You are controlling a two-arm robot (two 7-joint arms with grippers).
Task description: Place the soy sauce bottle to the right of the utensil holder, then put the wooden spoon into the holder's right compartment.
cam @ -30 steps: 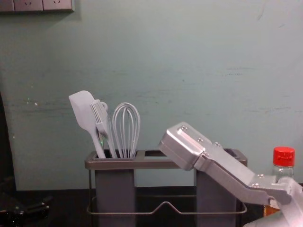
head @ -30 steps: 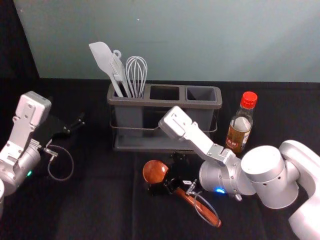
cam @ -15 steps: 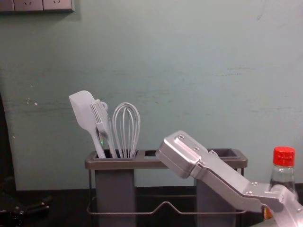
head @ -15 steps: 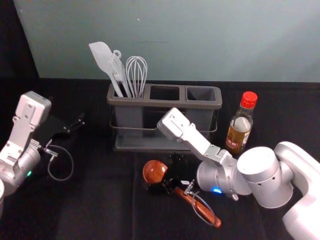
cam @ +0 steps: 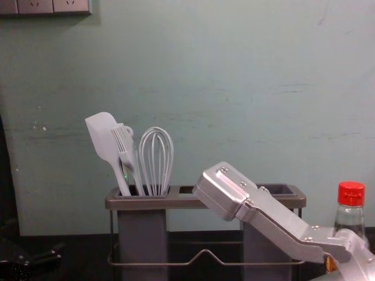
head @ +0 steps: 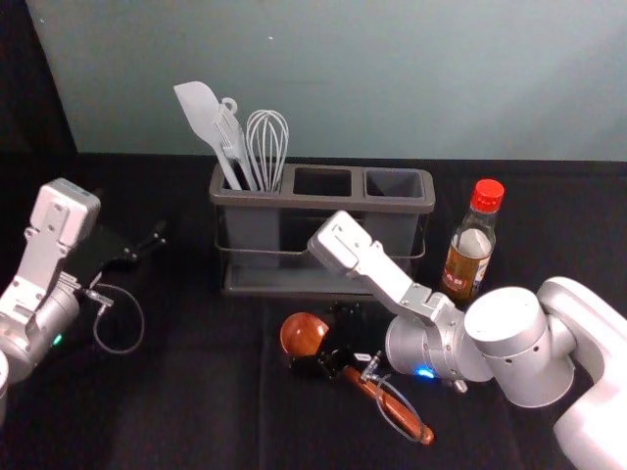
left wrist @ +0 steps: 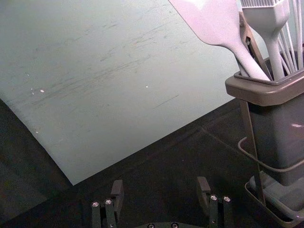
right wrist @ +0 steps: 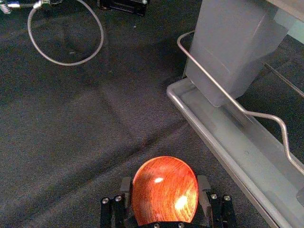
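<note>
The right compartment [head: 395, 185] is open from above, the bottle [head: 468, 257] near its right.

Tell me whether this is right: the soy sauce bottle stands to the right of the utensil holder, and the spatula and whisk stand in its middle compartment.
The compartment is wrong: the head view shows the spatula and whisk in the left compartment. The soy sauce bottle does stand right of the holder.

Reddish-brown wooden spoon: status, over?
Right gripper at spoon, fingers open astride bowl. Left gripper open, left of grey plastic utensil holder. No obstruction seen at spoon.
</note>
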